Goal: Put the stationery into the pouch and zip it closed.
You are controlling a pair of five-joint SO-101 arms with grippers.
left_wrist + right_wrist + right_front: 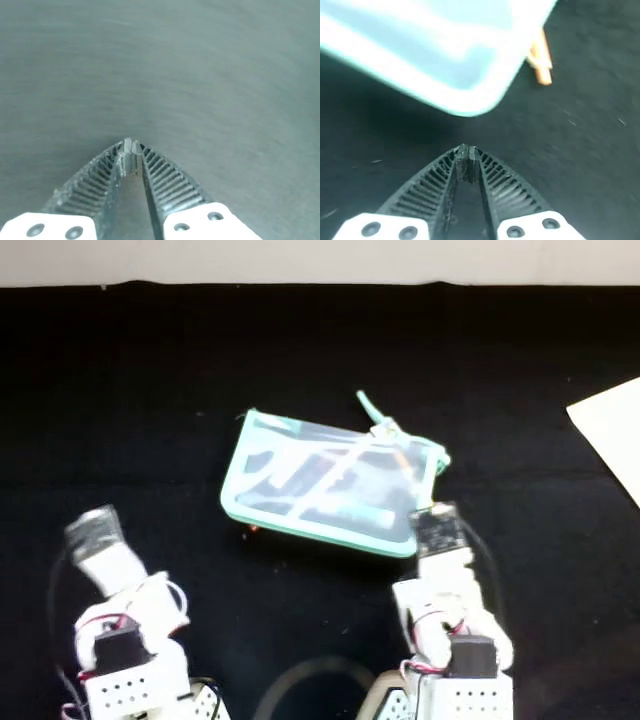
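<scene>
In the high view the pouch [330,485], translucent with a mint-green rim, lies flat near the middle of the black table [150,370], with dark and pale stationery showing through its wall. Its zip pull [385,427] and a thin cord sit at the far edge, toward the right corner; whether the zip is fully drawn cannot be told. The right gripper [438,523] sits just beside the pouch's near right corner, while the left gripper [92,530] is well apart from it. A white sheet [610,430] lies at the table's right edge.

In the left wrist view the left gripper [131,150] has its fingertips pressed together over bare table and grasps nothing.

In the right wrist view the right gripper [466,154] is likewise pinched closed and empty, with the rounded pouch [445,60] corner just ahead of it. A small orange piece [540,62] pokes out at the pouch's edge; whether it lies outside or underneath is unclear.

The risks, as a judgement: if that orange piece is loose stationery, zipping now would leave it out. The closed right tips could also shove the light pouch across the table rather than catch it. With the left arm far off, nothing braces the pouch against a tug on the zip pull.
</scene>
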